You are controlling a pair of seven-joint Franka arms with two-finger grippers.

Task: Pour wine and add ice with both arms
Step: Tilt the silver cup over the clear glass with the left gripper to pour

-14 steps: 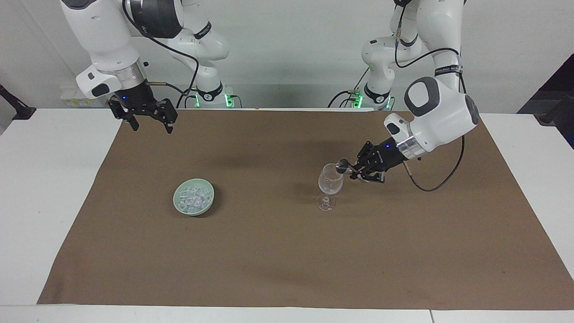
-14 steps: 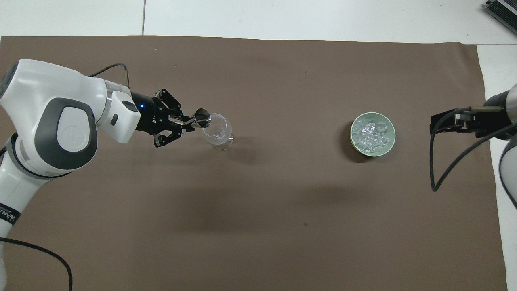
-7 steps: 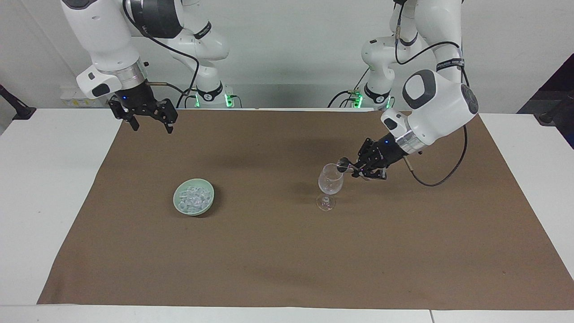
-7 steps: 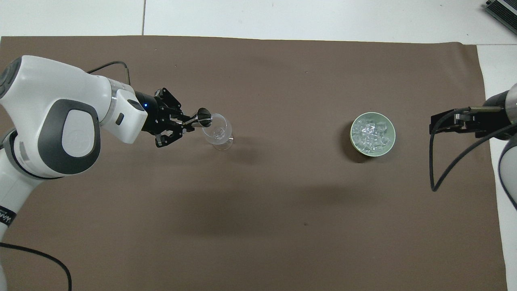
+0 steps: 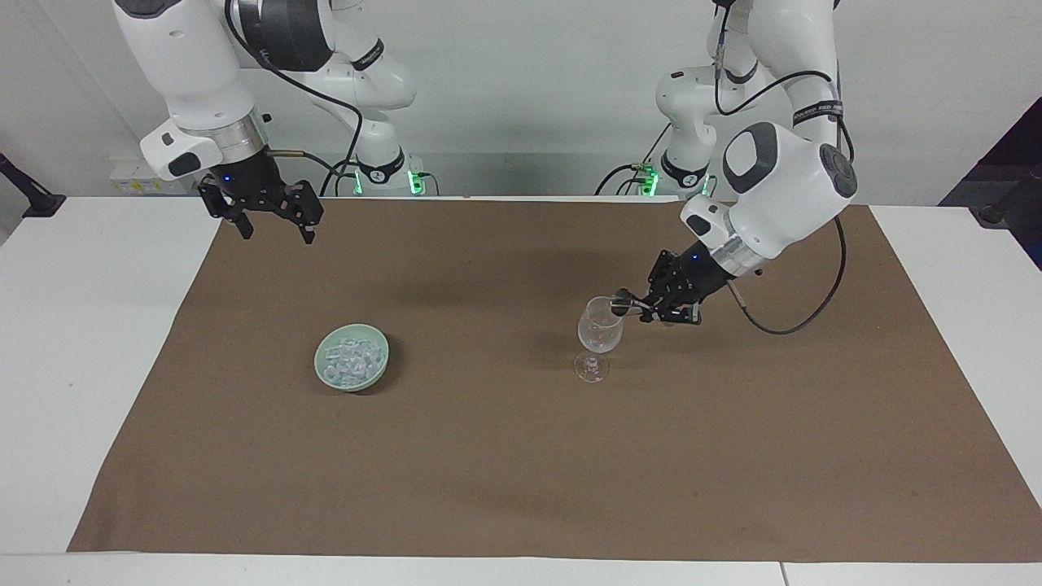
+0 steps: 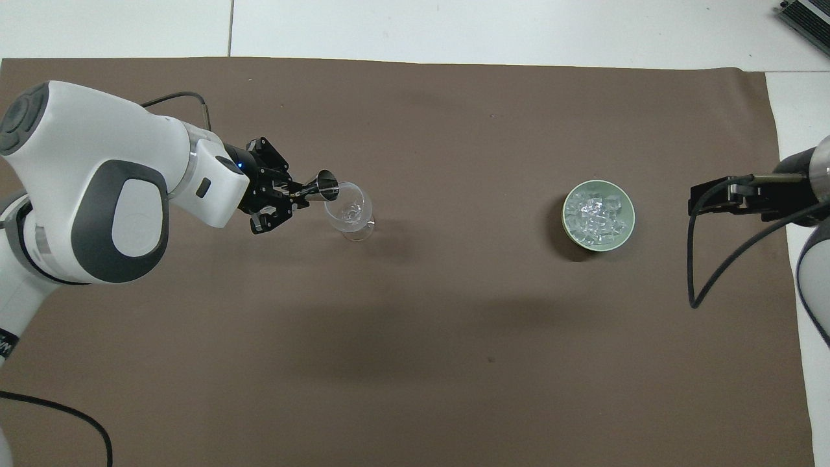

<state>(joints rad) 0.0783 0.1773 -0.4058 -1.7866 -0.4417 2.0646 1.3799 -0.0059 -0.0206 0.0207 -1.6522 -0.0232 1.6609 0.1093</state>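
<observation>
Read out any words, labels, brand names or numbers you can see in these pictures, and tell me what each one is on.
Nothing here can be read for certain.
Left arm: white lettering on the black band near its cable, too small to read.
Right arm: white lettering on a black band, too small to read.
Wine glass, jigger, bowl, brown mat: no text.
</observation>
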